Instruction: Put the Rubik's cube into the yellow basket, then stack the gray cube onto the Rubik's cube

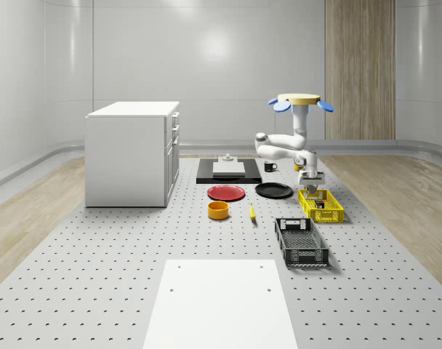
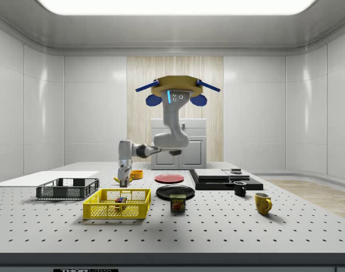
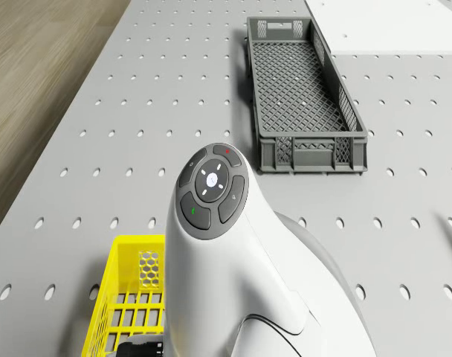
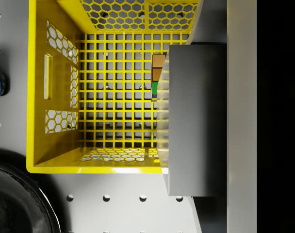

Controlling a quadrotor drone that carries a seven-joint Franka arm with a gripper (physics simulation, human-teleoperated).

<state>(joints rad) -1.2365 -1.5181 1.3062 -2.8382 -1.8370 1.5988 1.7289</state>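
The gray cube (image 4: 198, 121), right of centre in the wrist view, sits pinched in the gripper (image 1: 311, 187), above the Rubik's cube (image 4: 158, 77) inside the yellow basket (image 4: 50, 87). The drone (image 2: 177, 93) hovers beside the basket. The cube looks rigid, light and smooth; flat opposite faces suit the grip, and it may slide on release.

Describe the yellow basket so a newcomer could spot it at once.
On the grey perforated table, look to the whole-scene view's right, under the drone's white arm. The yellow plastic mesh basket sits there beside a black round plate; its neighbour, the long mesh crate, is dark grey.
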